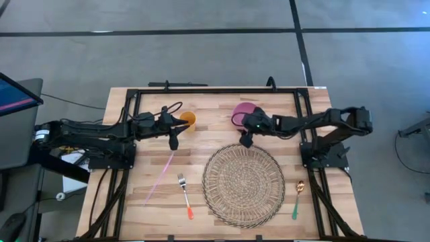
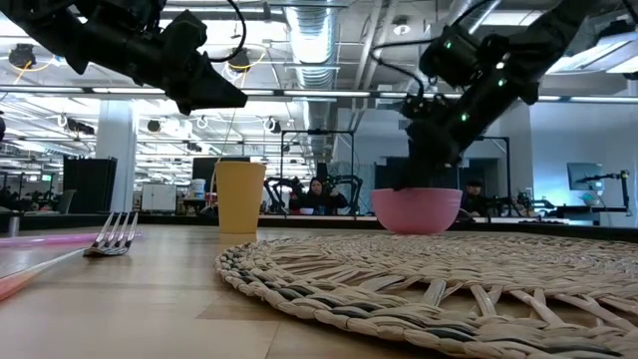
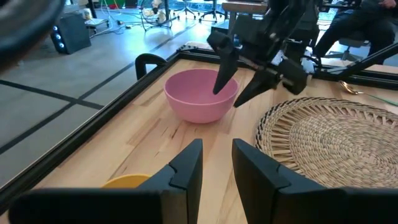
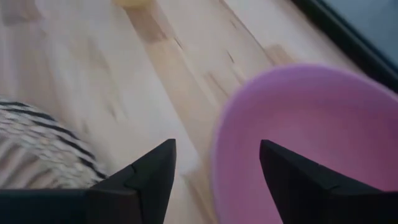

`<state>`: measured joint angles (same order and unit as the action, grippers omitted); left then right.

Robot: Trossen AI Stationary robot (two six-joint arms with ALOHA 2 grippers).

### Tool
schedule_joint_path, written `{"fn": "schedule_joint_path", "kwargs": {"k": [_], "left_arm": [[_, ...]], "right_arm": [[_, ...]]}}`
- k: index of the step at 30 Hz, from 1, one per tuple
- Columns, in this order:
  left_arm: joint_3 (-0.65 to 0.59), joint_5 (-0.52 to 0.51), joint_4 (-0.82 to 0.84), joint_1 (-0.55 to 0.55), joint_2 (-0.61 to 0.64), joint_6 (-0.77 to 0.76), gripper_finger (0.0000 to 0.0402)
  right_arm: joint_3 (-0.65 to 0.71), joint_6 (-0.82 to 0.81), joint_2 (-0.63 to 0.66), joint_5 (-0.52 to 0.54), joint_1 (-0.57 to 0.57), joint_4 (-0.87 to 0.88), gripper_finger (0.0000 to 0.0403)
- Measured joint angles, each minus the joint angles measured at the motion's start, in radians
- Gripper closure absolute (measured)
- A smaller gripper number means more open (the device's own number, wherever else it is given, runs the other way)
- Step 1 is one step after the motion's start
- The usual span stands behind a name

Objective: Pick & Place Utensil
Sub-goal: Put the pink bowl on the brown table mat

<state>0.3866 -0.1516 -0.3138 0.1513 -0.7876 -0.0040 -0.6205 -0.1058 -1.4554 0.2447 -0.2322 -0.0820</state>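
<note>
A fork with an orange handle (image 1: 185,195) lies on the wooden table left of the round woven placemat (image 1: 243,185). It also shows in the low view (image 2: 115,237). A spoon with a green handle (image 1: 297,198) lies right of the mat. My right gripper (image 1: 246,139) is open at the pink bowl (image 1: 242,113). Its fingers stand on either side of the bowl's near rim (image 4: 219,149), one over the inside and one outside. My left gripper (image 1: 173,140) is open and empty beside the yellow cup (image 1: 189,119), clear of the table.
A long pink stick (image 1: 161,173) lies on the table left of the fork. A black frame (image 1: 215,89) runs around the table's far edge and sides. Bare wood lies between the cup and the bowl.
</note>
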Motion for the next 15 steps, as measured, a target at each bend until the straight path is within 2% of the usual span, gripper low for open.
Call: {"fn": "schedule_joint_path", "kwargs": {"k": [7,10,15], "left_arm": [[0.0,0.0,0.0,0.0,0.0,0.0,0.0314],[0.0,0.0,0.0,0.0,0.0,0.0,0.0314],[0.0,0.0,0.0,0.0,0.0,0.0,0.0314]], "right_arm": [[0.001,0.008,-0.069,-0.002,-0.036,0.004,0.0204],[0.001,0.011,-0.07,-0.004,-0.039,0.009,0.0239],[0.001,0.011,-0.052,-0.005,-0.038,0.043,0.032]]}}
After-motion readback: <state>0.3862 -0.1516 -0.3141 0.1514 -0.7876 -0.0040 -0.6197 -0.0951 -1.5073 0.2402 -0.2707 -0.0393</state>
